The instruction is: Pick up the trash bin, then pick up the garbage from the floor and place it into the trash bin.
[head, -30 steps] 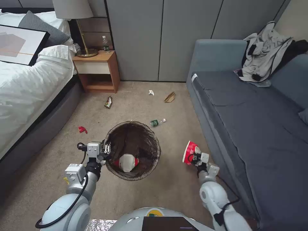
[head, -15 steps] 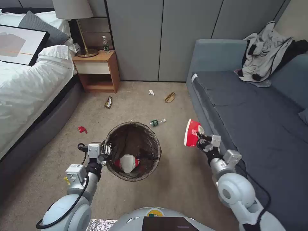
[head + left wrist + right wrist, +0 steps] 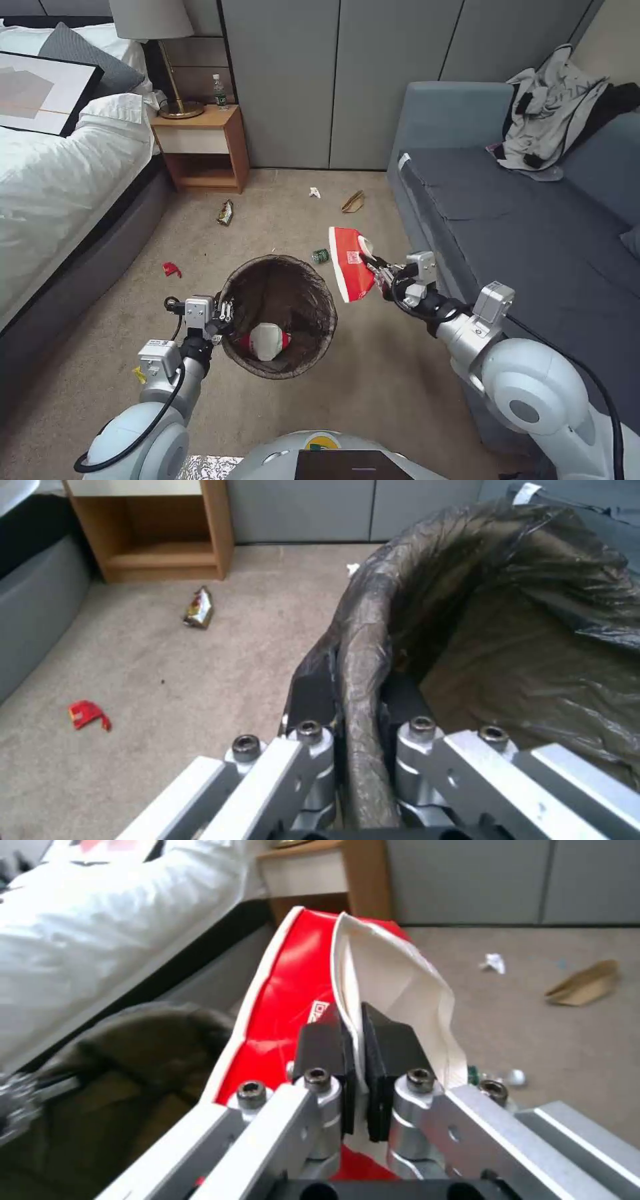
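The trash bin, lined with a dark brown bag, hangs just above the carpet with my left gripper shut on its near-left rim. In the left wrist view the gripper pinches the bagged rim between both fingers. A crushed red-and-white cup lies inside the bin. My right gripper is shut on another crushed red-and-white cup, held in the air just beyond the bin's right rim. The right wrist view shows this gripper clamping the cup's wall, with the bin below.
Garbage on the carpet: a red scrap, a snack wrapper, a white tissue, a brown paper bag and a green-labelled bottle. A bed stands left, a nightstand behind, a grey sofa right.
My right arm has lifted the red-and-white cup and carried it up and left, from beside the sofa's base to just right of the bin's rim. The left gripper and bin have barely moved.
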Motion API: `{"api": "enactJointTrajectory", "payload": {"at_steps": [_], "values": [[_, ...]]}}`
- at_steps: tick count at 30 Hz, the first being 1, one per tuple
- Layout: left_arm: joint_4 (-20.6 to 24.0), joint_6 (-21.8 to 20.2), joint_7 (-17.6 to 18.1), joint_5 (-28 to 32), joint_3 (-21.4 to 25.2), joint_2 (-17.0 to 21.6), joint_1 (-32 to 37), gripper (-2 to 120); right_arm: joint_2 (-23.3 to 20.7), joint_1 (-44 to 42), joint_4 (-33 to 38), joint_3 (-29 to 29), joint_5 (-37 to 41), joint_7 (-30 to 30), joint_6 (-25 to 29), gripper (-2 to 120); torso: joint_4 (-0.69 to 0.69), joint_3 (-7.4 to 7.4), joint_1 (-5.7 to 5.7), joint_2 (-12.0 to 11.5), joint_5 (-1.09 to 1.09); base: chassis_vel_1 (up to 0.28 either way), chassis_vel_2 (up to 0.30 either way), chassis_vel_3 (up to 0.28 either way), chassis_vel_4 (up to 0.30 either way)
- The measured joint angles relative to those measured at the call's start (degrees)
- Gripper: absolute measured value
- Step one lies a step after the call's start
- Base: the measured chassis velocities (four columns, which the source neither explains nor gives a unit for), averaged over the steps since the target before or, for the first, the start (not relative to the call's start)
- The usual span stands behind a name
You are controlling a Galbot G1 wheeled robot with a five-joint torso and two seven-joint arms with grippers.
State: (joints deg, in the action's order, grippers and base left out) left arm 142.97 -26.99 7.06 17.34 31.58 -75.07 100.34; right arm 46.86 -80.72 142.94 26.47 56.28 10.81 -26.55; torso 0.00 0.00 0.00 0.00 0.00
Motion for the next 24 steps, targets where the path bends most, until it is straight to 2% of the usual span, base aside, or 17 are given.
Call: {"api": "enactJointTrajectory", "payload": {"at_steps": [13, 16, 22, 24], "values": [[-1.2, -1.36, 0.04, 3.2, -0.73, 3.15, -2.04, 5, -3.62, 0.73, 0.6, -3.26, -0.93, -4.74, -0.57, 3, -0.03, 0.0, 0.0, 0.0, 0.0, 0.0, 0.0, 0.0, 0.0], [-1.26, -1.48, 0.09, 3.55, -0.65, 3.42, -2.4, 5, -4.96, 4.09, -0.78, -8.31, -1.86, -6.6, -0.55, 3, 0.01, 0.0, 0.0, 0.0, 0.0, 0.0, 0.0, 0.0, 0.0], [-1.27, -1.54, 0.13, 3.55, -0.88, 3.44, -2.69, 5, -5.09, 6.5, -2.38, -11.98, -3.29, -7.89, -0.52, 3, 0.0, 0.0, 0.0, 0.0, 0.0, 0.0, 0.0, 0.0, 0.0], [-1.27, -1.6, 0.15, 3.51, -0.97, 3.38, -2.75, 5, -5.09, 8.25, -3.47, -14.91, -4.55, -8.41, -0.48, 3, 0.0, 0.0, 0.0, 0.0, 0.0, 0.0, 0.0, 0.0, 0.0]]}}
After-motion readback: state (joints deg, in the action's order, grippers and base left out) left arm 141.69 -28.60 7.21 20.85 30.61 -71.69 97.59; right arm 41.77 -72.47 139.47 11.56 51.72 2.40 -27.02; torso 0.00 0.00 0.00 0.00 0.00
